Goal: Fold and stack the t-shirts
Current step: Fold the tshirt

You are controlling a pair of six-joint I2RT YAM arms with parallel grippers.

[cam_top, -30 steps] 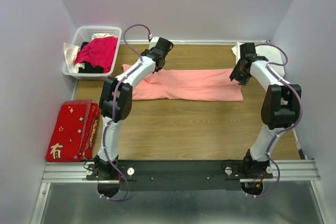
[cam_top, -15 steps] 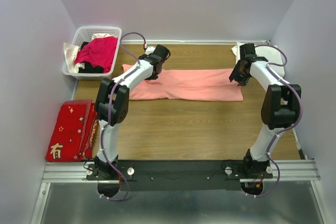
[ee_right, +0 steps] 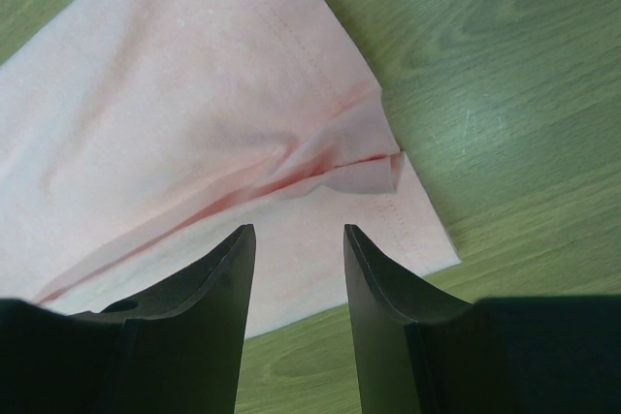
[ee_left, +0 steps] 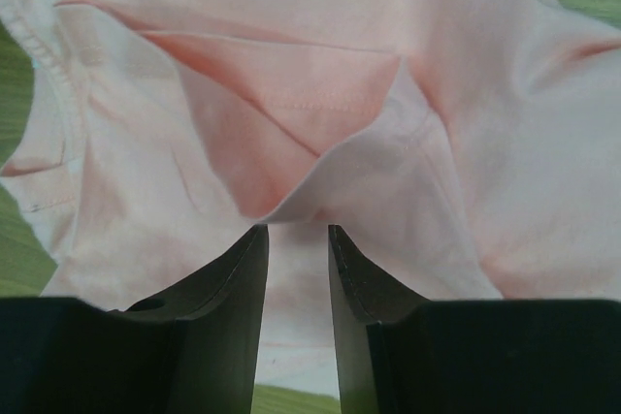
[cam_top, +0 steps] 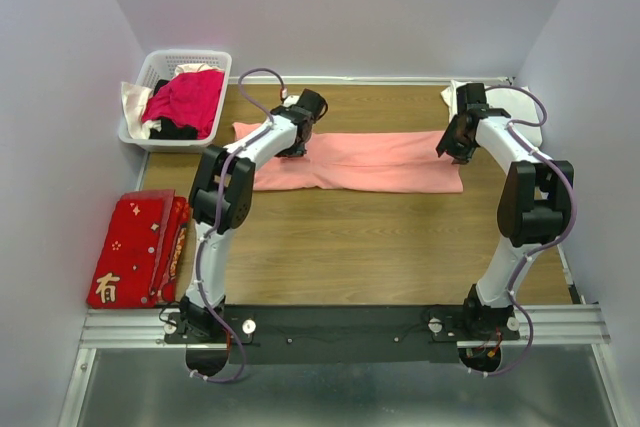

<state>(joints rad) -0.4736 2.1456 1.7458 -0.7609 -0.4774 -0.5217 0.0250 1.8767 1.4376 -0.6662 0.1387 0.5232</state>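
The salmon-pink t-shirt (cam_top: 380,161) lies folded into a long strip across the far part of the wooden table. My left gripper (cam_top: 298,145) hovers over its rumpled left end, open and empty, jaws a little apart above a raised fold (ee_left: 330,157). My right gripper (cam_top: 452,150) hovers over the shirt's right end, open and empty, above the hem corner (ee_right: 388,181). A white t-shirt (cam_top: 515,102) lies at the far right corner behind the right arm.
A white basket (cam_top: 160,65) with magenta, black and white clothes stands at the far left. A flat red cloth with gold characters (cam_top: 135,247) lies at the left edge. Grey walls close in on both sides.
My left gripper swung left and then came back right, ending lower over the shirt's left end. The right gripper and the shirt have barely moved.
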